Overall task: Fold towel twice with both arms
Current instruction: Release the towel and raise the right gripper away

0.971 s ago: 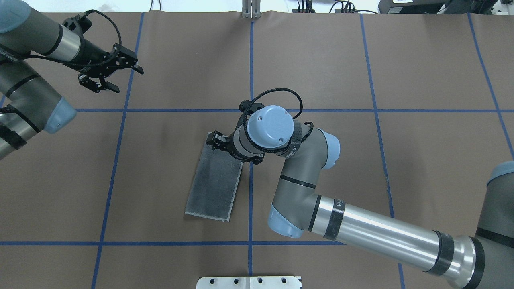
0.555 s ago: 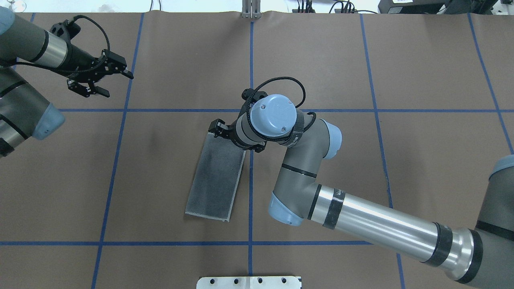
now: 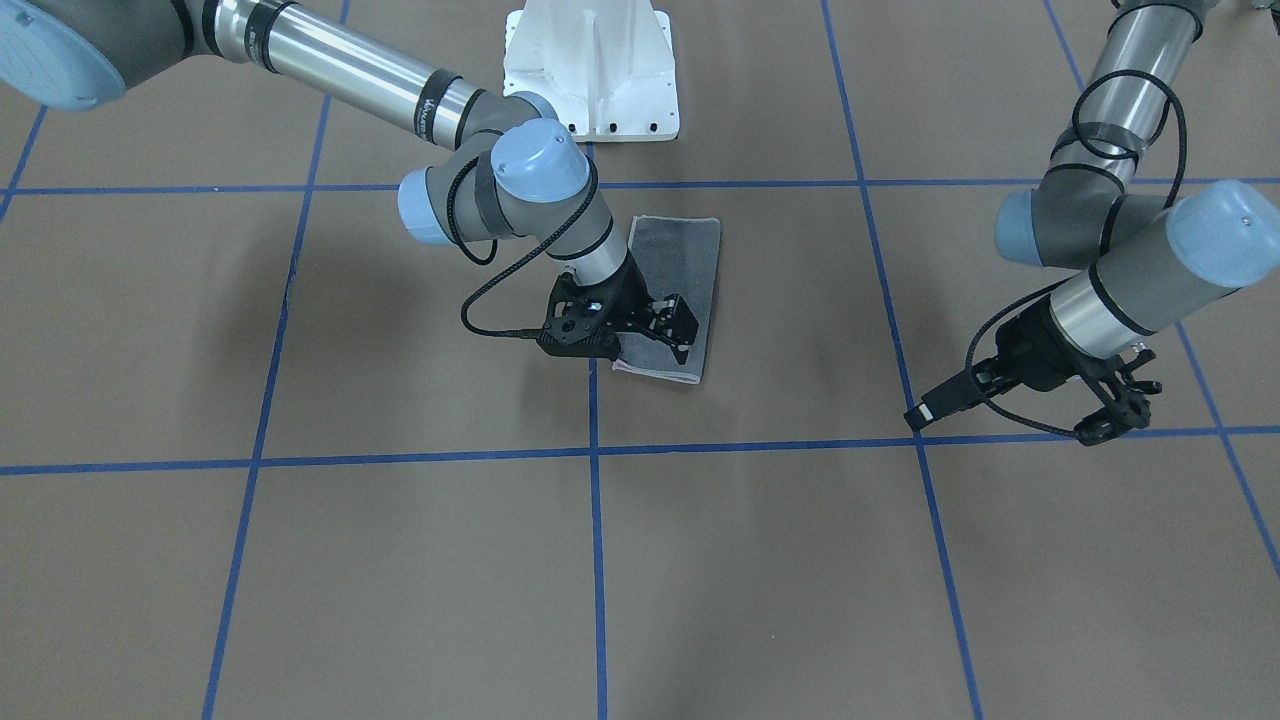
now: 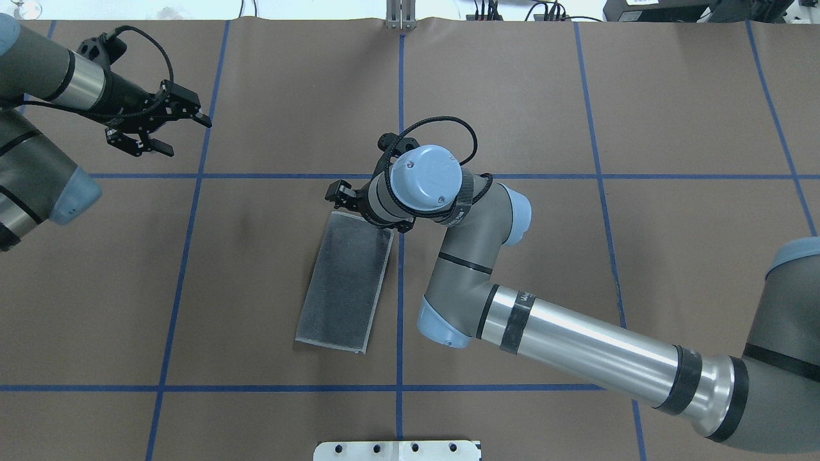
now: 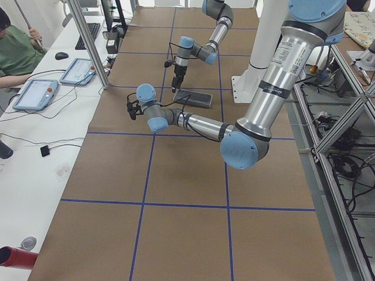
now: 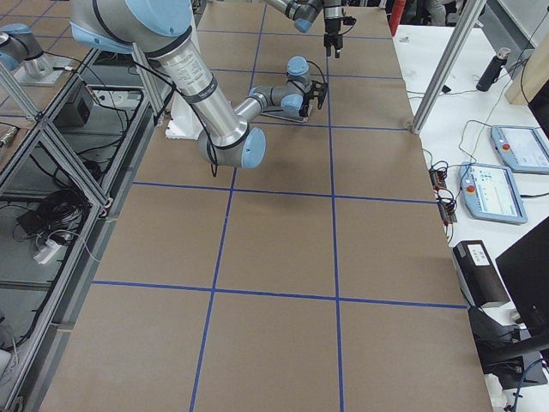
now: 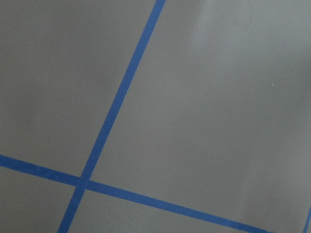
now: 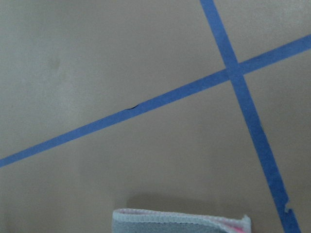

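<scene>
Gaping empty are left gripper (image 4: pixel 186 136) and right gripper (image 3: pixel 687 326); the towel (image 4: pixel 346 282) (nubby grey oblong) lies flat.

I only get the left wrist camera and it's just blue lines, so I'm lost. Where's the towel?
Observer: The towel lies flat mid-table, folded into a strip, grey side up.
Operator: Is my gripper near it?
Observer: No, the left gripper hangs open off to one side, holding nothing.
Operator: And the other one?
Observer: The right gripper is over the towel's end farthest from the robot's base.
</scene>
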Controlling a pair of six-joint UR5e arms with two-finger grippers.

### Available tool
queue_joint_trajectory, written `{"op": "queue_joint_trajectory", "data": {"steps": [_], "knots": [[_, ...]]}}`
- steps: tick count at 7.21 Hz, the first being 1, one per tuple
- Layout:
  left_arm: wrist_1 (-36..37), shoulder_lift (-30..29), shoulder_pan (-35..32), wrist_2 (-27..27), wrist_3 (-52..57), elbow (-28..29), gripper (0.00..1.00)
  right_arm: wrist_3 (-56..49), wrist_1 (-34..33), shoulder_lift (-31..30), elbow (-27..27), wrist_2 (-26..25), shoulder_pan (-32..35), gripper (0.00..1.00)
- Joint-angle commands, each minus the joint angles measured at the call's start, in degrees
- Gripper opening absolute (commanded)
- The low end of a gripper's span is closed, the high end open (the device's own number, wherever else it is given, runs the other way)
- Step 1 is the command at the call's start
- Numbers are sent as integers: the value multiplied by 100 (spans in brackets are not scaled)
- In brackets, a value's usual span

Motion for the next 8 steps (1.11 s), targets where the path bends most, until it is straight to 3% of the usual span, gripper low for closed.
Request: {"op": "queue_joint_trajectory", "data": {"steps": [1,8], "knots": [[3,-1,-2,-10,0,0,100,2,8,39,-84,-1,1,100],[-6,7,24,25,0,9,100,-104,8,48,-260,-45,167,100]]}}
